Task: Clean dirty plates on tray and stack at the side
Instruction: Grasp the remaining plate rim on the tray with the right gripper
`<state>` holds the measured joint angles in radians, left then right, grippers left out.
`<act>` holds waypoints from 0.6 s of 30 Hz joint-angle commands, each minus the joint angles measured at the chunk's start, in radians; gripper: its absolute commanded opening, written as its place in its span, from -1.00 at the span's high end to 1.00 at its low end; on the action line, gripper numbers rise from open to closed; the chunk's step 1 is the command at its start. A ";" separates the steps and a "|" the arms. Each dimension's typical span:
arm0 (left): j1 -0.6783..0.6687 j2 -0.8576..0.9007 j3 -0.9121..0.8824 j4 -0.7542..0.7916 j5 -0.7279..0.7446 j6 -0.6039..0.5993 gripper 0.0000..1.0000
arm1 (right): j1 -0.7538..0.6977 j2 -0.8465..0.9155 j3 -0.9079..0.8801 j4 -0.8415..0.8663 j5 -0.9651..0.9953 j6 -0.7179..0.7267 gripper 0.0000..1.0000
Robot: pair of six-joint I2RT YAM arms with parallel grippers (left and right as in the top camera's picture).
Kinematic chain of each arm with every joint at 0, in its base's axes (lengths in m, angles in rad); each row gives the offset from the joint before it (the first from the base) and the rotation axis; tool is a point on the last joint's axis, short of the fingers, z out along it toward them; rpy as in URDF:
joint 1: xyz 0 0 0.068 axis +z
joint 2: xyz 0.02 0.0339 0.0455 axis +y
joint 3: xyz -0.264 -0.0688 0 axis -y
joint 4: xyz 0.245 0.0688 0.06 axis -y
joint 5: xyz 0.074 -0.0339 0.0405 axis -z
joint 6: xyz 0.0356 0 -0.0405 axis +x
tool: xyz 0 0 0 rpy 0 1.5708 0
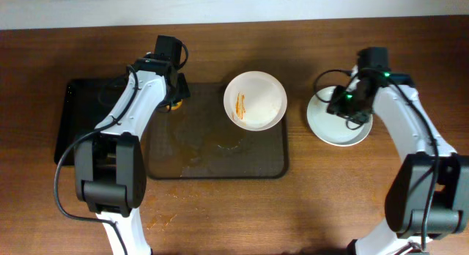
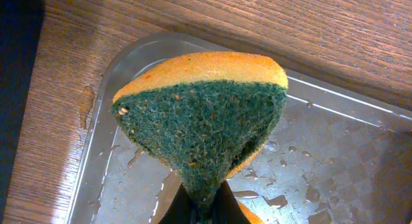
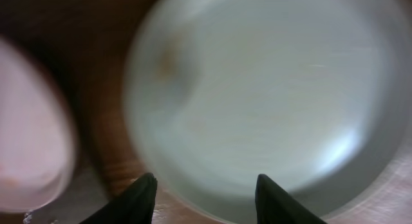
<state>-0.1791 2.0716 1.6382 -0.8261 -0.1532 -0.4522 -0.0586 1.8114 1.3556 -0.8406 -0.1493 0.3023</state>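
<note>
One dirty plate [image 1: 255, 100] with orange streaks sits at the back right of the wet tray [image 1: 220, 160]. My left gripper [image 1: 174, 100] hangs over the tray's back left corner, shut on a yellow and green sponge [image 2: 203, 114]; in the left wrist view the gripper [image 2: 207, 211] pinches the sponge's lower tip above the tray [image 2: 335, 153]. On the table to the right of the tray lies a white plate [image 1: 338, 124]. My right gripper [image 1: 346, 102] hovers over it, open and holding nothing. The blurred right wrist view shows that plate [image 3: 257, 95] just beyond the gripper [image 3: 205, 185].
A smaller black tray [image 1: 77, 116] lies left of the big tray, under my left arm. Orange specks [image 1: 163, 221] dot the table near the front edge. At the left of the right wrist view, a pale blurred round shape [image 3: 26, 127] shows.
</note>
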 commanded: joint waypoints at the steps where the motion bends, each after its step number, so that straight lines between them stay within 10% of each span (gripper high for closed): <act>1: 0.003 -0.030 0.016 0.002 0.010 0.013 0.99 | 0.165 0.009 0.018 0.064 -0.058 0.072 -0.02; 4: 0.003 -0.030 0.016 0.002 0.101 0.097 0.99 | 0.318 0.048 0.018 0.177 0.031 0.397 -0.01; 12: 0.003 -0.030 0.016 -0.040 0.143 0.290 0.99 | 0.355 0.237 0.018 0.237 -0.125 0.492 0.00; 16: 0.004 -0.030 0.016 -0.039 0.143 0.290 0.99 | 0.367 0.237 0.018 0.188 -0.193 0.467 0.92; 18: 0.004 -0.030 0.016 -0.039 0.142 0.290 0.99 | 0.405 0.237 0.018 0.132 -0.226 0.434 0.92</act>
<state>-0.1791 2.0716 1.6382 -0.8673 -0.0250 -0.1791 0.2939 2.0369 1.3716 -0.6537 -0.3111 0.7792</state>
